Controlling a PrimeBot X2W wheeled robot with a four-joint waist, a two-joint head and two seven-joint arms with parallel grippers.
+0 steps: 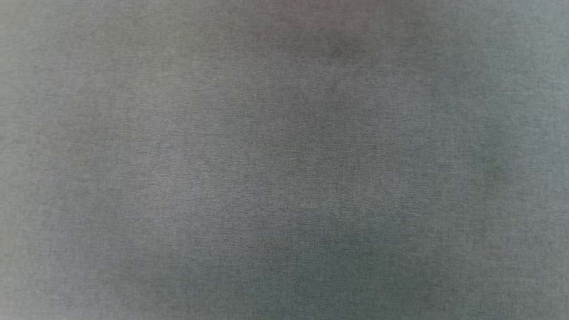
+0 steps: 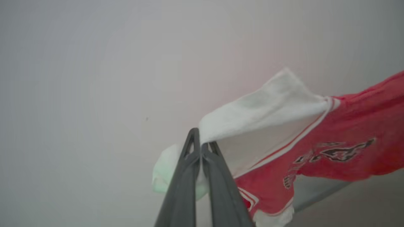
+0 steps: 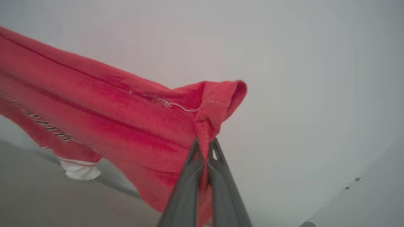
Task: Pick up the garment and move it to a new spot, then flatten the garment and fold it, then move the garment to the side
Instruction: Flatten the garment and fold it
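From the head view there is just a flat grey surface [image 1: 284, 160] with a fine woven grain, soft and out of focus.

Along the left wrist view, the left claw [image 2: 200, 142] is clenched, its two dark fingers pressed together on the end of the white sleeve [image 2: 268, 104]. From there the garment [image 2: 347, 138] stretches away in the air to the right of the view, red, with striped trim at the shoulder seam and black white-edged lettering [image 2: 344, 153] across the front. A pale wall [image 2: 94, 78] is behind it, and a strip of grey surface [image 2: 363, 205] sits in the lower right corner.

Along the right wrist view, the right claw [image 3: 205, 143] is clenched as well, pinching a red hemmed corner of the garment. The cloth runs off to the upper left, clear of the grey surface, with a white piece hanging at its low edge.
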